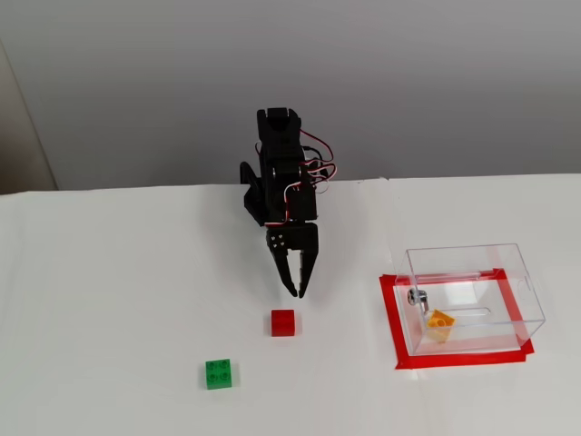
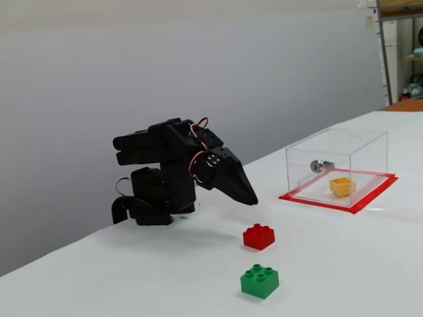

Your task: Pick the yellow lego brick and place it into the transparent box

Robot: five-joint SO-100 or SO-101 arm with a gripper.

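Observation:
The yellow lego brick [image 1: 440, 323] [image 2: 341, 186] lies on the floor of the transparent box [image 1: 517, 272] [image 2: 301, 162], near the small metal fitting on its wall. The black gripper [image 1: 296, 292] [image 2: 252, 199] is shut and empty, its tip pointing down just above the table. It hangs well to the left of the box in both fixed views, a short way behind the red brick [image 1: 282, 322] [image 2: 258, 236].
A green brick [image 1: 218, 373] [image 2: 260, 281] sits in front of and left of the red one. The box stands on a red tape rectangle [image 1: 391, 322] [image 2: 370, 197]. The arm's base [image 2: 153, 198] stands at the table's back edge against a grey wall.

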